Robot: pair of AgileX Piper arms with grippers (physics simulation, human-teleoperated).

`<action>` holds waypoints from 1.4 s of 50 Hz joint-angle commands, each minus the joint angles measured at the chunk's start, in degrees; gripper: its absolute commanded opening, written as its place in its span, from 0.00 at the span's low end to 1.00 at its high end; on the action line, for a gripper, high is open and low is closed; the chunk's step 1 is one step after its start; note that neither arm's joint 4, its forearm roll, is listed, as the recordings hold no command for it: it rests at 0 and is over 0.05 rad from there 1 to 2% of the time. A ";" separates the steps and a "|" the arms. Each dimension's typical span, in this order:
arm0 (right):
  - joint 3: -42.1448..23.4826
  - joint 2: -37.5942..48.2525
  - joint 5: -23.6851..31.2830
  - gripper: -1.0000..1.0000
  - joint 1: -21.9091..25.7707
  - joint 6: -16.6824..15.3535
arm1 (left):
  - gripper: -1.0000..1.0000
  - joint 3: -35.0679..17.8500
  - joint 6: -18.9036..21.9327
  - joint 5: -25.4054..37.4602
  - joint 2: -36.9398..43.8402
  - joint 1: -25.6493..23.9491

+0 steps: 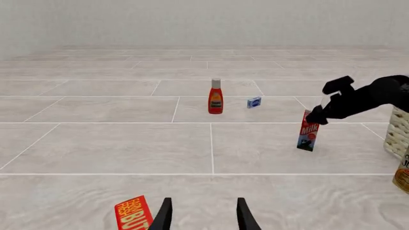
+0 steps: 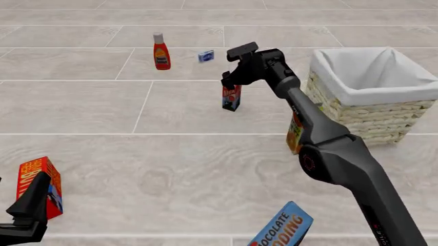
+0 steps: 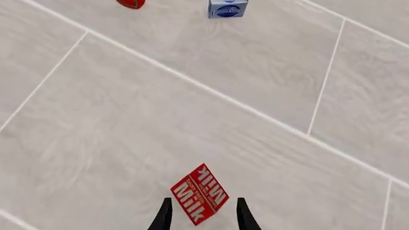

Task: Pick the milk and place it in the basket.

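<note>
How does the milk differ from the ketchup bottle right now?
The milk is a boxy carton, red above and dark blue below; the ketchup bottle is a slim red bottle with a white cap. The milk sits nearer the basket, under the right gripper, whose open jaws straddle its top; the ketchup bottle stands farther back to the left with no gripper near it. Both stand upright on the table.

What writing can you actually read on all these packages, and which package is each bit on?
"Milk": milk carton, red top, between the right tool's fingers.
"BUT", cut off: red-orange box.
"CHOCOLATE", then "DDING", partly cut off: blue box.
Ketchup bottle, small blue box: labels too small to read.
</note>
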 commanded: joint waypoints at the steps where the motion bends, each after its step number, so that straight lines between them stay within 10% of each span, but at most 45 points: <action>1: -0.03 1.24 -0.85 1.00 0.16 -0.03 | 1.00 0.00 0.00 0.00 0.00 0.01; 33: -0.03 4.68 -2.59 1.00 0.80 0.62 | 1.00 0.00 0.00 0.00 -0.01 0.00; 34: -0.03 4.69 -2.60 0.00 0.64 0.38 | 1.00 0.00 0.00 0.00 -0.01 0.00; 70: -0.03 -1.90 -2.13 0.00 0.31 -1.40 | 1.00 0.00 -0.01 0.00 -0.01 0.00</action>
